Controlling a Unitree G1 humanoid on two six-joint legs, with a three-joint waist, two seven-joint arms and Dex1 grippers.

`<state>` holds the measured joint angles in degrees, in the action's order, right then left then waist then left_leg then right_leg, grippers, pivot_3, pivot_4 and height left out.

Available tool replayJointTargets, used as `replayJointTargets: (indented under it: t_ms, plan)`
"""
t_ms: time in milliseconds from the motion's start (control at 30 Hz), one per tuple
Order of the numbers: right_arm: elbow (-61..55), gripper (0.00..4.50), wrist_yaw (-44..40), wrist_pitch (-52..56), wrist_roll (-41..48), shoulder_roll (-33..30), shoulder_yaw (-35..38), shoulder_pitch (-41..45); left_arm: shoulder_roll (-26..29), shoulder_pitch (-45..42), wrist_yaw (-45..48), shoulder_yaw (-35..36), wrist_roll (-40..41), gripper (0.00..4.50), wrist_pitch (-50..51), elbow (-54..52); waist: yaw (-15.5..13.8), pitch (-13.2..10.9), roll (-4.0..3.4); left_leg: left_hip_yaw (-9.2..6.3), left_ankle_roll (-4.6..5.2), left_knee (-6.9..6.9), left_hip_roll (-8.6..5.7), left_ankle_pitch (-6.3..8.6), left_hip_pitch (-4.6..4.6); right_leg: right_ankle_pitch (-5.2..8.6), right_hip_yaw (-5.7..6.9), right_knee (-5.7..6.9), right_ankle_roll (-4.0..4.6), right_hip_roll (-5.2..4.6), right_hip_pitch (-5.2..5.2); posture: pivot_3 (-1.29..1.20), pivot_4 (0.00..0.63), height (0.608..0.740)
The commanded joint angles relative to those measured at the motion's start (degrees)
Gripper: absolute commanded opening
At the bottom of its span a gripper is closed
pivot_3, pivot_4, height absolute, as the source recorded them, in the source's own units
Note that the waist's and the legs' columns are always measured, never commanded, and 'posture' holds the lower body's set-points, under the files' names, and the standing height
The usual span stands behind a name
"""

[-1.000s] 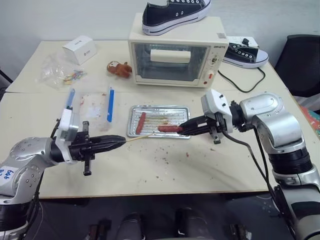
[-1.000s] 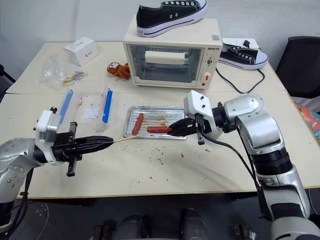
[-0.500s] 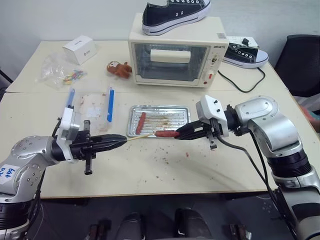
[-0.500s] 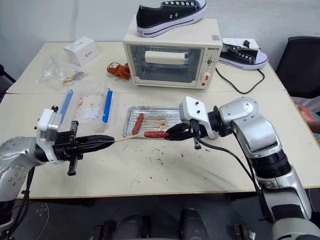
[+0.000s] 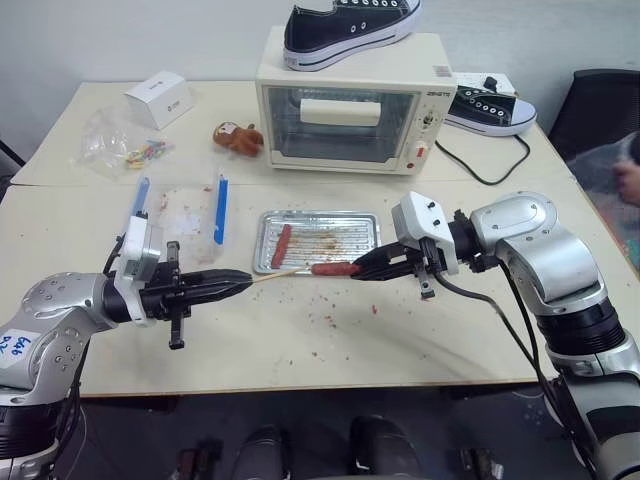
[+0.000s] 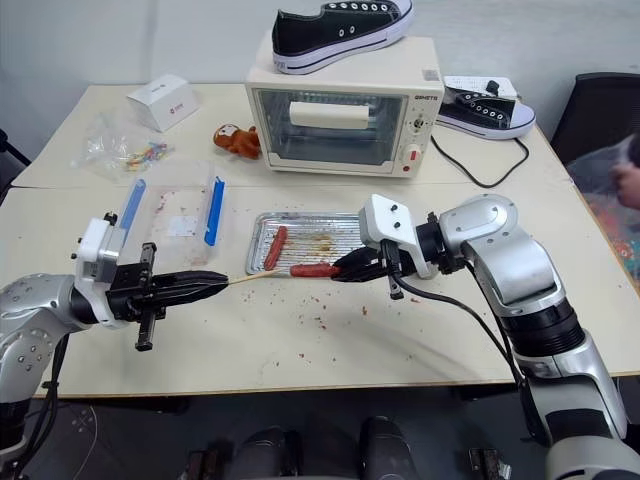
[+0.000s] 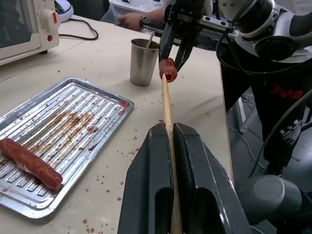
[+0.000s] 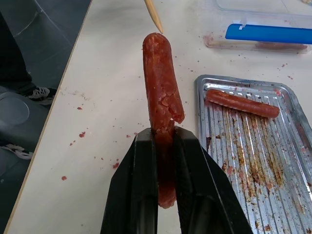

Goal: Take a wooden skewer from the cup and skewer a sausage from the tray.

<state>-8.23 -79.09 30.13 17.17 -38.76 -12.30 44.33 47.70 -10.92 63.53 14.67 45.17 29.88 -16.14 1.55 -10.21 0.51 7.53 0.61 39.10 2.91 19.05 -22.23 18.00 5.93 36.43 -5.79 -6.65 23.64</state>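
Observation:
My left gripper (image 5: 247,283) is shut on the wooden skewer (image 5: 278,275), which points level toward the sausage (image 5: 333,268). My right gripper (image 5: 362,271) is shut on that sausage's far end and holds it above the table just past the tray's (image 5: 345,222) front edge. In the right wrist view the skewer's tip (image 8: 154,15) sits just off the sausage's free end (image 8: 160,87); I cannot tell whether they touch. A second sausage (image 5: 283,245) lies in the tray. The cup (image 7: 143,61) stands behind the right gripper (image 7: 170,63) in the left wrist view.
A cream toaster oven (image 5: 345,120) with a black shoe (image 5: 350,28) on top stands behind the tray; another shoe (image 5: 490,108) and a cable lie to its right. Blue-lidded containers (image 5: 190,215), a plush toy (image 5: 240,137), a bag (image 5: 115,150) and a box (image 5: 160,98) are at left. A person's hand (image 5: 630,180) shows at the right edge.
My right gripper has carried the sausage from over the tray to the left and nearer, up to the skewer's tip, then held still. The left gripper stayed put.

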Motion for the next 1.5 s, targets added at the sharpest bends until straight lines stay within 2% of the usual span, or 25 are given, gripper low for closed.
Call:
replayJointTargets:
  t_ms: [33, 1500]
  plan:
    - [-0.47, 0.43, 0.18, -0.74, 0.92, -0.90, 0.80, 0.50, 0.11, -0.06, 0.72, 0.68, -0.10, 0.00, -0.60, -0.32, 0.00, 0.00, 0.00, 0.00, 0.00, 0.00, 0.00, 0.00, 0.00, 0.00, 0.00, 0.00, 0.00, 0.00, 0.00, 0.00, 0.150, 0.740]
    - [0.81, 0.43, 0.32, -2.76, -0.28, -0.67, -1.26, 1.59, -1.11, -1.48, 2.35, -1.67, -2.07, 0.00, -1.84, 1.01, -0.01, 0.00, 0.00, 0.01, 0.00, 0.02, -0.05, 0.00, 0.00, 0.00, 0.00, 0.01, 0.00, 0.00, 0.00, 0.00, 0.150, 0.740]
